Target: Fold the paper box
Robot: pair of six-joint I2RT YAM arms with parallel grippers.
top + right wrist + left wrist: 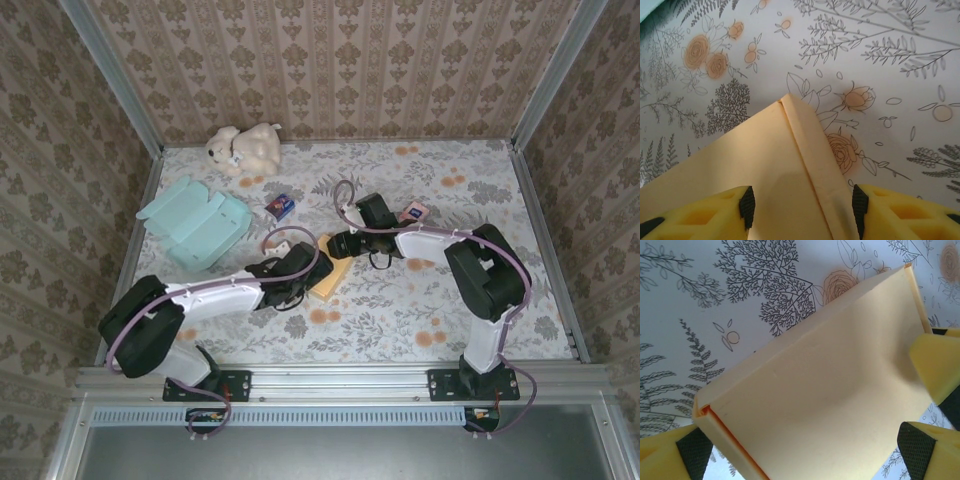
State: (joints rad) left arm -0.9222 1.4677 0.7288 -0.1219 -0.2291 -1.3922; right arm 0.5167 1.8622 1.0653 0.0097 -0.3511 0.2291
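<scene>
— Any label legible?
— Two small packets carry print: a blue packet (280, 206) left of the desk's centre and a pink packet (413, 211) right of it. Both are too small to read.
— And the surface?
— The desk (420, 320) wears a pale cloth with orange flowers and grey ferns. Patterned striped wallpaper (340, 60) stands on three sides, and a metal frame (340, 378) runs along the near edge.
— Where is the paper box (330, 283)?
— At mid-desk, cream-yellow, lying between the two wrists.
— The grippers?
— The left gripper (300, 272) is spread wide, and its wrist view shows the box's broad face lying between the fingers (692, 455). The right gripper (340, 245) has its jaws partly apart, astride a folded ridge of the box; I cannot tell if they press on it.
— Anything else about?
— A plush bear (245, 148) at the far left and a flattened mint-green box (195, 222) by the left edge, both well apart from the arms.
</scene>
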